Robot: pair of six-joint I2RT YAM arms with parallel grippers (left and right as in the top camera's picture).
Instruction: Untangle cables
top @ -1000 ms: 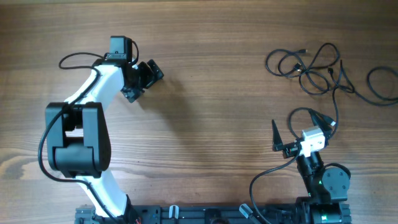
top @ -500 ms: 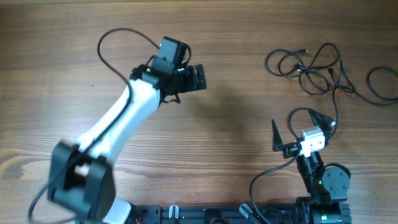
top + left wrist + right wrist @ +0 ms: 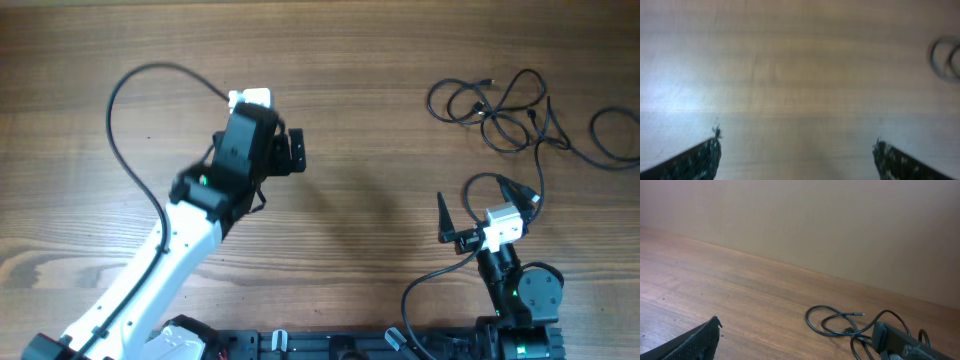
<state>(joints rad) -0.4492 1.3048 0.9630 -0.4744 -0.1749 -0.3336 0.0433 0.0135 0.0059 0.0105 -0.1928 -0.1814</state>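
we saw the thin black cables [image 3: 505,112] lying in a loose tangle of loops at the far right of the brown wooden counter [image 3: 350,80]. the left end effector [image 3: 290,150] hung wide open and empty over bare wood near the middle, well apart from them. the right end effector [image 3: 480,205] also stood wide open and empty, near the tangle's closest strand. we judged the main risk to be a pinch on several crossed strands at once, which would drag the clump and tighten it, or a thin cord slipping between the fingers. the overhead view showed the whole tangle and both arms. the right wrist view showed only near loops and a small plug end. the left wrist view was blurred, with a dark ring at its right edge that we could not identify.
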